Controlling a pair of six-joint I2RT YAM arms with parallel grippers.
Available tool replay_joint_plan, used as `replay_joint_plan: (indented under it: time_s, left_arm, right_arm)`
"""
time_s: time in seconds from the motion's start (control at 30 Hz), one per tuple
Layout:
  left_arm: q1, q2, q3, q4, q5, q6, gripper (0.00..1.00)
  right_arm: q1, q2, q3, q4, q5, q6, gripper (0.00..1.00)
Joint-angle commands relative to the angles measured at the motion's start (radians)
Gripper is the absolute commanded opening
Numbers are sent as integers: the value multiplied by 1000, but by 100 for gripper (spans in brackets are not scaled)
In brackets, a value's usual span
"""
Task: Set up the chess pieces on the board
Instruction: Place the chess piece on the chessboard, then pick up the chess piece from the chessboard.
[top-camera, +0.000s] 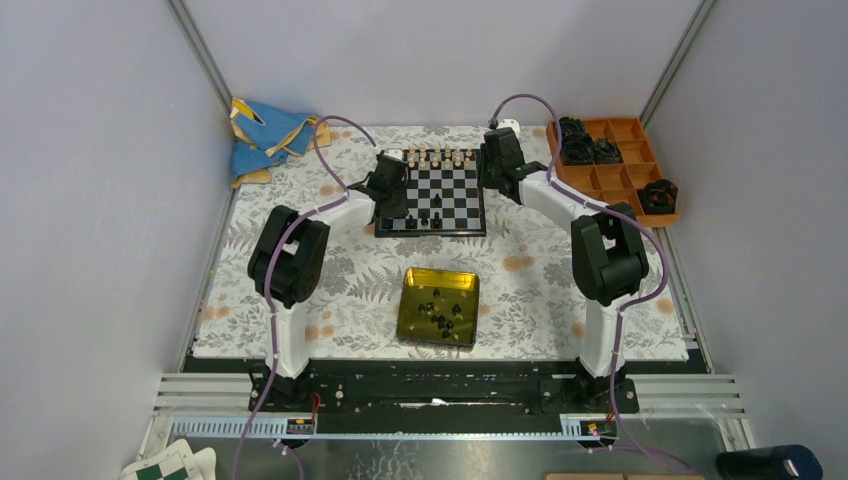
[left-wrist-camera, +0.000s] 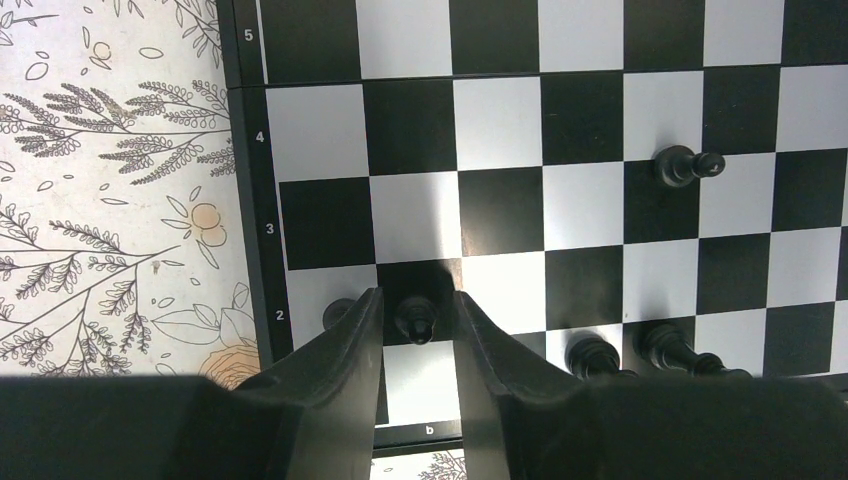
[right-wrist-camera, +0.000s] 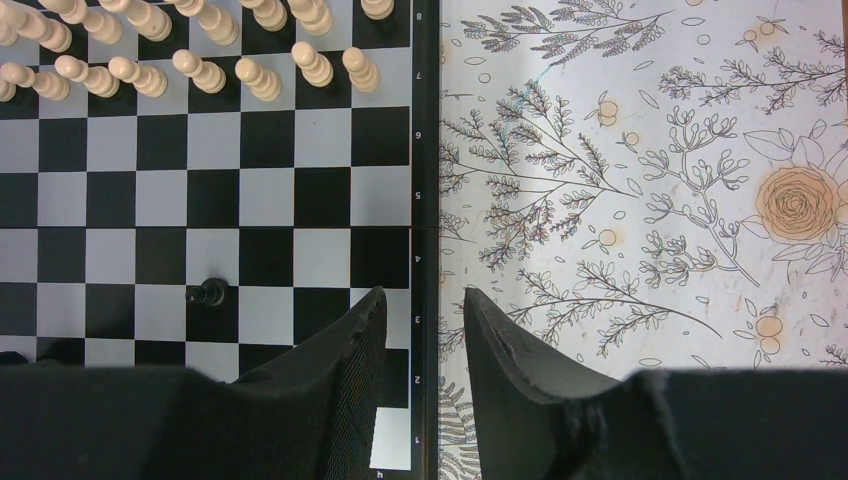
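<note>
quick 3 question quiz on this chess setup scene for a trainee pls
1. True or false: the right gripper has nothing between its fingers.
2. Where do the loose black pieces lie? A) in the yellow tin B) in the orange tray C) on the blue cloth
3. What stands between the fingers of the left gripper?

Key
1. True: its jaws are open, over the right edge of the board.
2. A
3. A black pawn, upright on a dark square in row 2, with a gap on each side.
</note>
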Motion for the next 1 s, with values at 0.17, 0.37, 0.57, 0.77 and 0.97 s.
replay_joint_plan:
  time_s: [0.17, 0.37, 0.57, 0.77, 0.97]
  left_arm:
    - [-5, -27, 58, 19, -37, 17, 40]
    - [-6, -40, 121, 1, -37, 31, 44]
    - [-6, -10, 224, -21, 50, 44, 54]
    - [-23, 85, 355, -60, 145, 58, 53]
    - [-41, 160, 435, -86, 190, 74, 53]
  right_arm:
    - [-6, -29, 38, 6, -8, 2, 41]
    - [-7, -33, 35, 8, -8, 6, 41]
    - [-7, -36, 28, 14, 4, 17, 43]
    - [-9, -40, 23, 16, 31, 46, 44]
    - [-31, -48, 0, 23, 32, 92, 44]
